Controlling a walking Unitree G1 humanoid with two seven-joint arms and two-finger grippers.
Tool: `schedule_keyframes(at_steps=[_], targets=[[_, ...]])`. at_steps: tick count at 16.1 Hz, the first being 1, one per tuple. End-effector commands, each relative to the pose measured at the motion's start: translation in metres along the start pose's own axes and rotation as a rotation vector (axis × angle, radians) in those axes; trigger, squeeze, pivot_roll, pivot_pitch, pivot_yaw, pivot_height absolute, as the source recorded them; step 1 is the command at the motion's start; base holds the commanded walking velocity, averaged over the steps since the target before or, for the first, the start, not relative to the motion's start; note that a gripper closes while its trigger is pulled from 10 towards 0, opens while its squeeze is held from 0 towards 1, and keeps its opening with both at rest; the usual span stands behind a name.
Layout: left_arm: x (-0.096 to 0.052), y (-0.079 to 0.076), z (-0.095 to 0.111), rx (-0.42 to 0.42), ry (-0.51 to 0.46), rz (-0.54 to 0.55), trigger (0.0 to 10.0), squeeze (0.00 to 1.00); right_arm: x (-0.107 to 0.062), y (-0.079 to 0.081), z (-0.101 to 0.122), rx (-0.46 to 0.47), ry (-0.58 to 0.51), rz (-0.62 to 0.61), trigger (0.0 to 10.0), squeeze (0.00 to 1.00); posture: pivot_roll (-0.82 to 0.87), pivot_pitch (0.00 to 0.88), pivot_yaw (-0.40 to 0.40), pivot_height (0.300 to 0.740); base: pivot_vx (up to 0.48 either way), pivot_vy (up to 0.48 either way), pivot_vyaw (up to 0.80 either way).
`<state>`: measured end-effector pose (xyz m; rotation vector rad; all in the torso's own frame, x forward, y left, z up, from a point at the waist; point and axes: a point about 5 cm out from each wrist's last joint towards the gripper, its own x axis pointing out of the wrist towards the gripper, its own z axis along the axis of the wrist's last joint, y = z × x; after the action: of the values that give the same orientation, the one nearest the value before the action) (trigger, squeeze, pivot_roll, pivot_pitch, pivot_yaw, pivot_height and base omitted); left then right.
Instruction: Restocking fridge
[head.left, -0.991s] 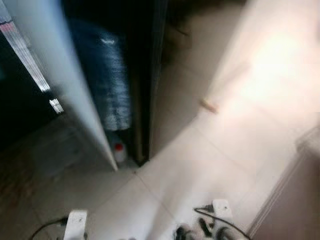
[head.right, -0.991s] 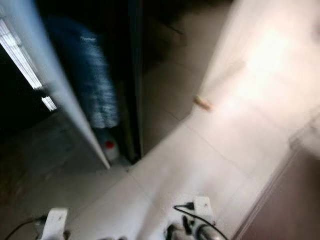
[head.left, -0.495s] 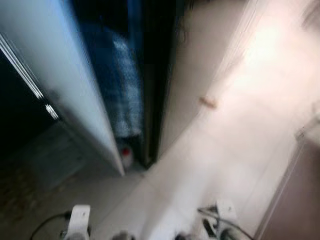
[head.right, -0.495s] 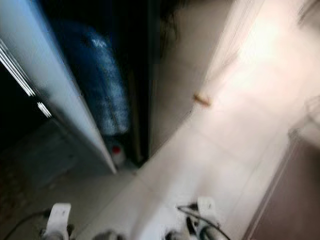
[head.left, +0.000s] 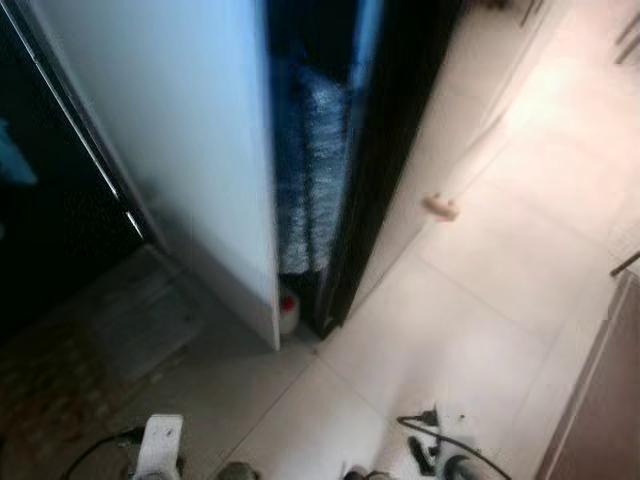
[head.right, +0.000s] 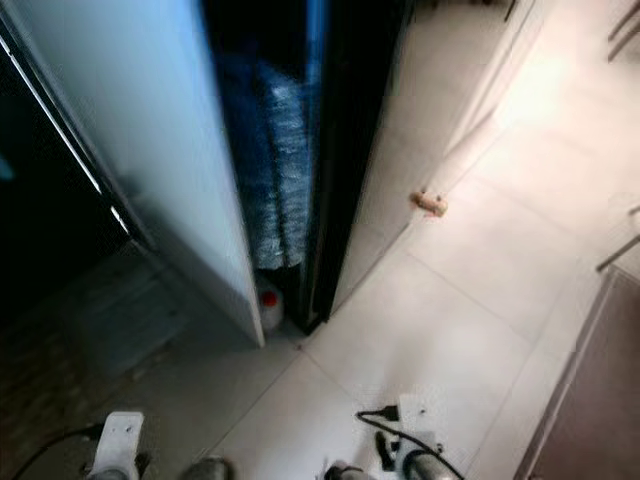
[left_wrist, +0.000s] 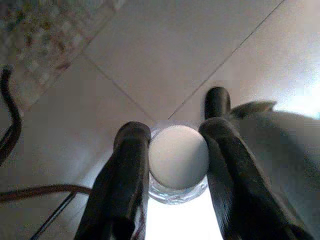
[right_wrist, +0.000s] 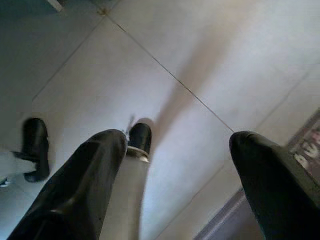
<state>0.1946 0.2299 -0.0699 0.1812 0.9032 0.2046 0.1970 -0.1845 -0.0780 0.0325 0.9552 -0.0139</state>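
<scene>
Left gripper (left_wrist: 172, 145) is clamped on a white-capped bottle (left_wrist: 178, 156), held right between its fingers above the tiled floor (left_wrist: 165, 55). Right gripper (right_wrist: 182, 150) hangs spread wide, nothing in it, over the open floor.

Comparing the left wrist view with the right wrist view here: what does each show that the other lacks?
Left wrist: the left gripper shut on a clear bottle with a white cap, plus a patterned mat and cables.
Right wrist: the right gripper open, holding nothing.
Both: black fingers over pale floor tiles.
</scene>
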Motion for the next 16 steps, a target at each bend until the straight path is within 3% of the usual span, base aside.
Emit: schedule_keyframes(at_steps=[1,4,16], targets=[[-0.003,0.005,-0.017,0.021,0.052,0.011,10.0,0.00,0.000,0.004,-0.007,0.018,0.022,0.007,10.0,0.00,0.04,0.209,-0.067,0.740,0.000,0.296,0.00],[-0.003,0.005,-0.016,0.020,0.049,0.011,10.0,0.00,0.000,0.004,-0.007,0.012,0.024,0.009,10.0,0.00,0.04,0.206,-0.068,0.740,0.000,0.280,-0.78],[0.000,0.000,-0.003,0.039,0.025,-0.010,10.0,0.00,0.001,0.004,0.001,0.021,0.010,-0.011,10.0,0.00,0.01,0.169,-0.054,0.740,0.000,0.000,-0.77]])
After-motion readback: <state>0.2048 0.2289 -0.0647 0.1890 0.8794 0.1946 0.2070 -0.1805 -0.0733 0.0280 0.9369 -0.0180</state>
